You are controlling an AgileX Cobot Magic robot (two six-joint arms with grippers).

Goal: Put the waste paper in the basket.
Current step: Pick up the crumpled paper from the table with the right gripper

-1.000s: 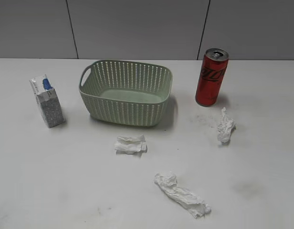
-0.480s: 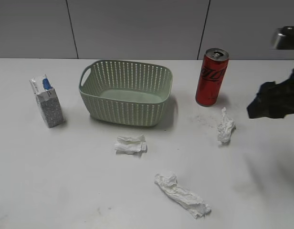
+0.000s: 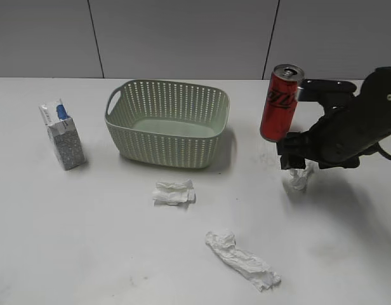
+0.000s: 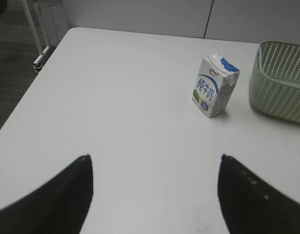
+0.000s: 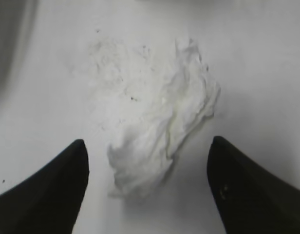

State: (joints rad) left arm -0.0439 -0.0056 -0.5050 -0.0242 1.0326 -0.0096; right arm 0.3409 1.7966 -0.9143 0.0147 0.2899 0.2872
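Three crumpled white paper wads lie on the white table: one in front of the basket [image 3: 174, 192], a longer twisted one nearer the front [image 3: 242, 259], and one at the right below the red can [image 3: 300, 178]. The pale green lattice basket [image 3: 167, 121] stands at the back middle and looks empty. My right gripper [image 3: 294, 162] hangs open just above the right wad; in the right wrist view the wad [image 5: 159, 146] lies between the open jaws [image 5: 147, 146], not touched. My left gripper [image 4: 154, 163] is open and empty over bare table, out of the exterior view.
A red drink can [image 3: 282, 103] stands just behind the right wad, close to my right arm. A white-grey milk carton with a blue cap [image 3: 63, 135] stands left of the basket and shows in the left wrist view [image 4: 215, 86], with the basket's edge [image 4: 281, 80] at its right.
My right arm has come in from the right edge and dropped over the right wad beside the can. The paper wads, basket, can and carton have not moved.
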